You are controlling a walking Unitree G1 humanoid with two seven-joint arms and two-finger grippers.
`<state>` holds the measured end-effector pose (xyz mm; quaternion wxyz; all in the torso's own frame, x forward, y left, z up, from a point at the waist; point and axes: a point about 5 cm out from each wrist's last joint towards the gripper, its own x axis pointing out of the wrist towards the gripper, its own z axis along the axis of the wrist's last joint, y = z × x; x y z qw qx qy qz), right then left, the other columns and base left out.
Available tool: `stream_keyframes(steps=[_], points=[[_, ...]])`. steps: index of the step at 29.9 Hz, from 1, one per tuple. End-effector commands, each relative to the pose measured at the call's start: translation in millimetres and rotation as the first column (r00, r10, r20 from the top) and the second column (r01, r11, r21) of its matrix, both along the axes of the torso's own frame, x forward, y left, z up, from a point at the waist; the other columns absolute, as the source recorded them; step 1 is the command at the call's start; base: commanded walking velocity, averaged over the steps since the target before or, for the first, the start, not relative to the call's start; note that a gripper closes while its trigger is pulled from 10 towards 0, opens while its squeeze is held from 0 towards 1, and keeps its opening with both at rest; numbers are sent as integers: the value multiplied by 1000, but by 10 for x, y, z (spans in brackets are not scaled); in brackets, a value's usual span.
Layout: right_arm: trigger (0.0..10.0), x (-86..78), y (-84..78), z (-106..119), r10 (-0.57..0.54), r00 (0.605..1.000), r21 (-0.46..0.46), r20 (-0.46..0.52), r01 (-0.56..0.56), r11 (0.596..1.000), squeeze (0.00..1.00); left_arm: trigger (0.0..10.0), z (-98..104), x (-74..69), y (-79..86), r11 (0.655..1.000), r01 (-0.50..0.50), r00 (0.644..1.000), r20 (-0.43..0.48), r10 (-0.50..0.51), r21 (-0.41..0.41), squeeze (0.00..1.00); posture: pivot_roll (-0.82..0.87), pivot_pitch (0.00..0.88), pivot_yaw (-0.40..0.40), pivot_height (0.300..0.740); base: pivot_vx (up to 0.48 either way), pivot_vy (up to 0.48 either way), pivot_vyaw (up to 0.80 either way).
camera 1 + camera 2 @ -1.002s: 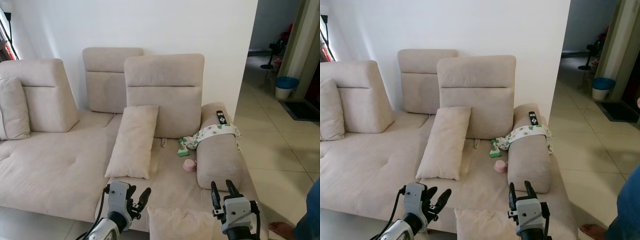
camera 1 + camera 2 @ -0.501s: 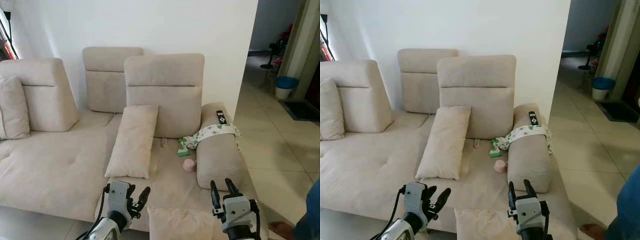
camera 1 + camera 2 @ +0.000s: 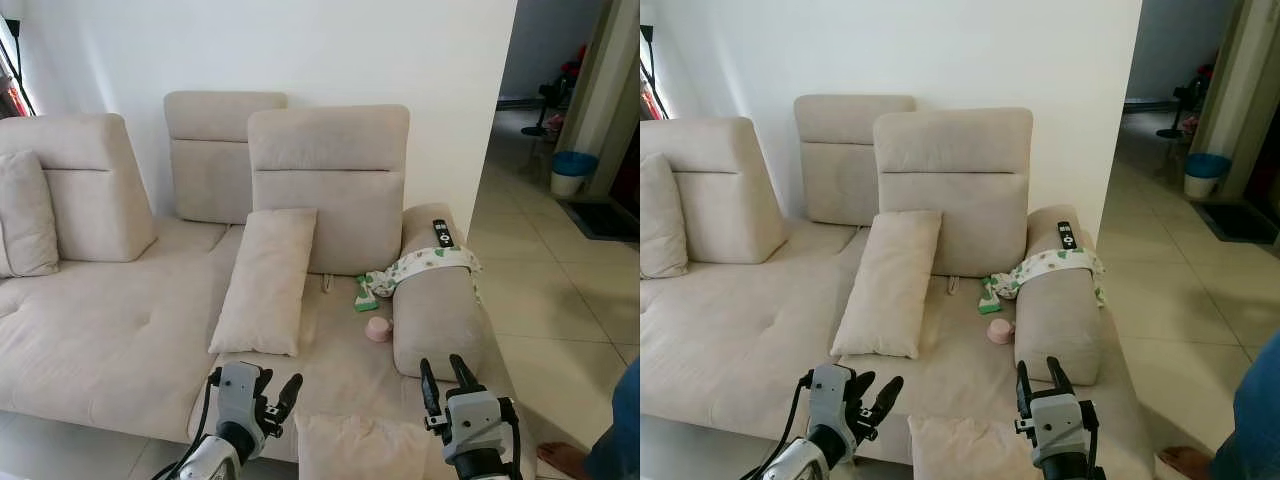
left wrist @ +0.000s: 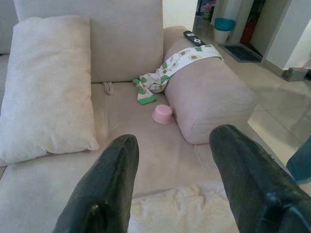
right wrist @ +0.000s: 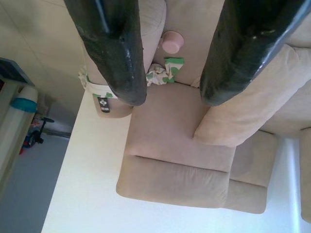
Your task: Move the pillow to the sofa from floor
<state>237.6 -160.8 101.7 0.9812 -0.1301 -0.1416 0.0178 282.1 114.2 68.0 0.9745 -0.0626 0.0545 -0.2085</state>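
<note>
A beige pillow (image 3: 360, 446) stands on the floor at the front edge of the beige sofa (image 3: 110, 330) seat, low in the eye views between my two arms. The left wrist view catches its top edge (image 4: 187, 208) just under the fingers. My left gripper (image 3: 276, 390) hangs open to the pillow's left, nothing between its fingers. My right gripper (image 3: 441, 374) stands open over the pillow's right end, fingers pointing up and apart, empty. Through the right wrist view's spread fingers (image 5: 119, 53) I see the sofa seat and backrest.
A second long pillow (image 3: 265, 280) leans on the backrest. A pink cup (image 3: 379, 329), a green-patterned cloth (image 3: 420, 267) and a remote (image 3: 441, 234) lie by the bolster armrest (image 3: 437, 320). A person's bare foot (image 3: 565, 460) stands on the tiles at right. A blue bin (image 3: 573, 173) is beyond.
</note>
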Motion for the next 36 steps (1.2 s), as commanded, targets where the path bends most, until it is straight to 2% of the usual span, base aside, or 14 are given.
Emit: stream_keyframes(steps=[1, 36], points=[[10000, -6, 23, -9, 10, 1000, 3, 2, -10, 1000, 0, 10000, -34, -11, 23, 999, 8, 1000, -4, -8, 37, 0, -109, 0, 90, 740, 0, 0, 0], [10000, -16, 18, -6, 7, 1000, -5, 3, -7, 1000, 0, 10000, -44, -34, -11, 999, 25, 1000, 0, -25, 36, 0, -112, 0, 86, 740, 0, 0, 0]])
